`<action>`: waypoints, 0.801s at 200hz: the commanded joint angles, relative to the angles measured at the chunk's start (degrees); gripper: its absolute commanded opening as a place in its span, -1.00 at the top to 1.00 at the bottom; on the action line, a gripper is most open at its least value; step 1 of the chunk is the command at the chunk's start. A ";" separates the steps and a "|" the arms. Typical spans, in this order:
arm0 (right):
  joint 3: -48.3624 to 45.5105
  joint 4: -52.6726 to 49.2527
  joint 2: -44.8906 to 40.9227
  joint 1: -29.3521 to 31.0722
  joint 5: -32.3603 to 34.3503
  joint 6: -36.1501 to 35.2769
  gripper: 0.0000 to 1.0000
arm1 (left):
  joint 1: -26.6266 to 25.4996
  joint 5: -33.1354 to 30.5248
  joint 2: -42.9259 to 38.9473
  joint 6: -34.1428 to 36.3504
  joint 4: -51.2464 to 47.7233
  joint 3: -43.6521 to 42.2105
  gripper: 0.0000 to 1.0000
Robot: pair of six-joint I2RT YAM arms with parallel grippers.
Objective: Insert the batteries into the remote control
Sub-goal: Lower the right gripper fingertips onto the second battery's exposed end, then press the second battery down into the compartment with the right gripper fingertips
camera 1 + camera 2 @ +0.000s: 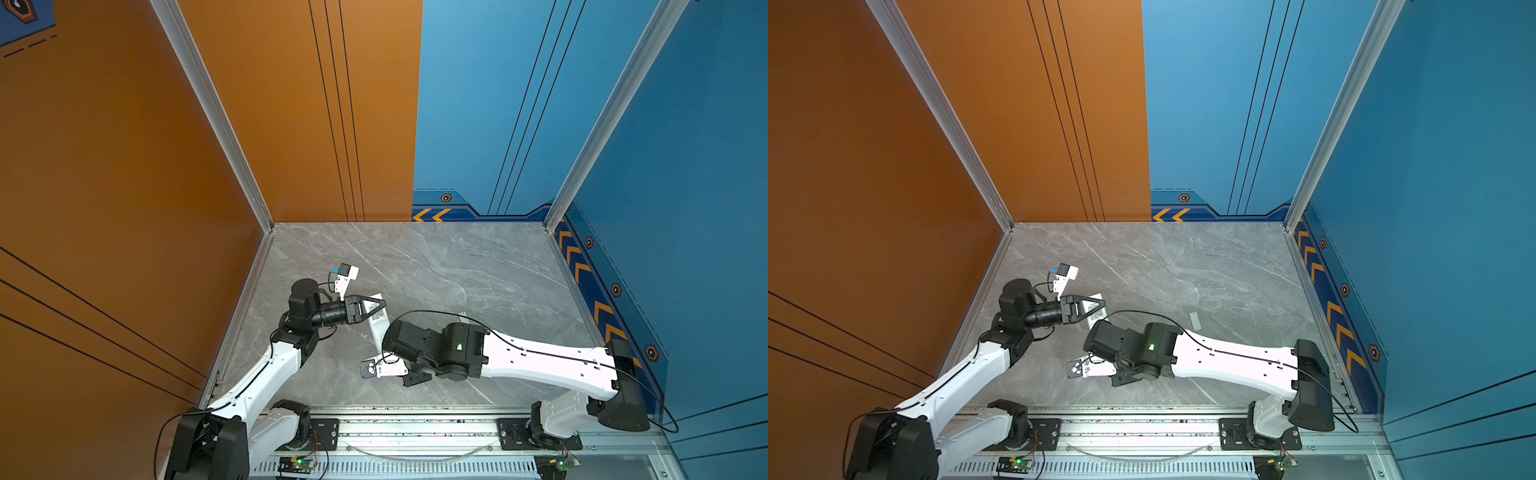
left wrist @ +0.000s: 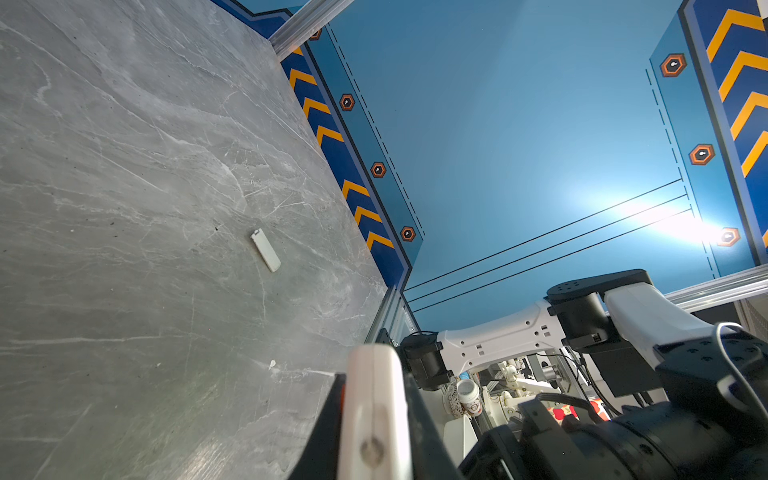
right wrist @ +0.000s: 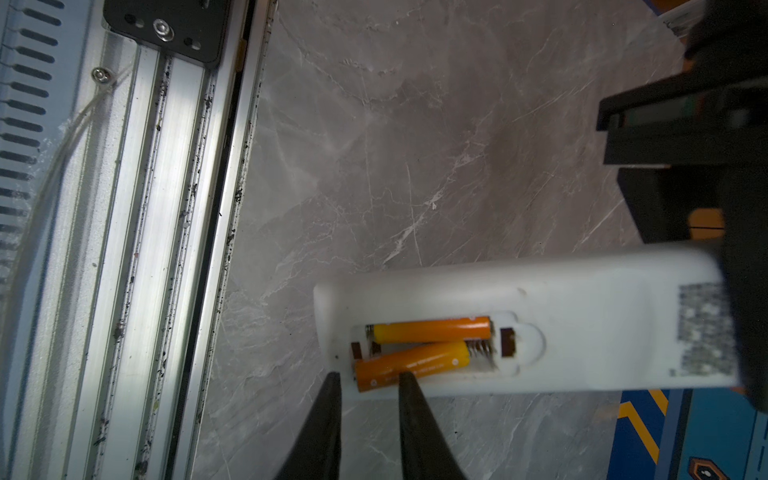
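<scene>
Batteries: two orange cells in the open bay of one white remote control [image 3: 540, 324]. The right gripper [image 3: 368, 380] has its jaws slightly apart, empty, at the raised end of the tilted battery [image 3: 411, 363]; the seated battery [image 3: 432, 330] lies flat beside it. The left gripper [image 1: 376, 306] is clamped on the remote's other end, above the marble table [image 1: 457, 266]. One cover plate [image 1: 1195, 319] lies apart.
</scene>
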 commanded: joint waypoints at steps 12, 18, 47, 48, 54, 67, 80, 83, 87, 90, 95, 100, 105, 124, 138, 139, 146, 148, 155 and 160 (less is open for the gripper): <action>-0.46 0.07 1.13 0.43 1.74 -0.76 0.55 | -0.22 2.01 -1.20 0.00 0.40 1.81 1.00; -0.45 0.12 1.16 0.45 1.75 -0.77 0.55 | -0.21 2.01 -1.27 0.02 0.41 1.78 1.00; -0.53 0.14 1.21 0.39 2.07 -0.92 0.57 | -0.27 2.02 -1.45 -0.09 0.38 1.73 1.00; -0.53 0.14 1.22 0.38 2.08 -0.93 0.57 | -0.29 2.02 -1.45 -0.09 0.42 1.72 1.00; -0.45 0.16 1.22 0.36 2.16 -0.92 0.57 | -0.30 2.00 -1.53 -0.10 0.38 1.71 1.00; -0.41 0.16 1.27 0.35 2.16 -0.89 0.58 | -0.30 2.01 -1.63 -0.07 0.38 1.72 1.00; -0.38 0.20 1.44 0.36 2.30 -0.88 0.59 | -0.32 1.97 -1.71 -0.10 0.40 1.71 1.00; -0.24 0.20 1.48 0.36 2.32 -0.91 0.59 | -0.28 1.97 -1.70 -0.10 0.38 1.71 1.00; -0.27 0.18 1.53 0.39 2.41 -0.87 0.59 | -0.36 2.02 -1.71 -0.05 0.39 1.71 1.00; -0.18 0.22 1.56 0.38 2.44 -0.87 0.59 | -0.33 1.96 -1.71 -0.09 0.38 1.71 1.00; -0.17 0.22 1.57 0.39 2.53 -0.87 0.59 | -0.35 2.01 -1.71 -0.09 0.39 1.71 1.00; -0.27 0.25 1.58 0.36 2.53 -0.85 0.59 | -0.38 2.01 -1.70 -0.10 0.38 1.71 1.00; -0.23 0.23 1.66 0.42 2.51 -0.85 0.60 | -0.37 2.02 -1.71 -0.10 0.38 1.71 1.00; -0.17 0.22 1.66 0.44 2.60 -0.90 0.61 | -0.42 1.99 -1.71 -0.13 0.44 1.71 1.00; -0.16 0.32 1.75 0.32 2.75 -0.89 0.61 | -0.59 2.01 -1.80 -0.18 0.38 1.71 1.00; -0.13 0.31 1.75 0.39 2.78 -0.87 0.61 | -0.59 2.01 -1.80 -0.18 0.38 1.71 1.00; -0.18 0.40 1.81 0.39 2.88 -0.90 0.61 | -0.67 2.02 -1.86 -0.18 0.38 1.62 1.00; -0.16 0.42 1.83 0.35 2.95 -0.90 0.61 | -0.67 2.02 -1.88 -0.18 0.42 1.62 1.00; -0.09 0.55 1.92 0.31 3.08 -0.88 0.62 | -0.67 2.02 -1.84 -0.17 0.38 1.67 1.00; -0.01 0.54 2.01 0.32 3.15 -0.93 0.63 | -0.76 2.02 -1.81 -0.12 0.43 1.63 1.00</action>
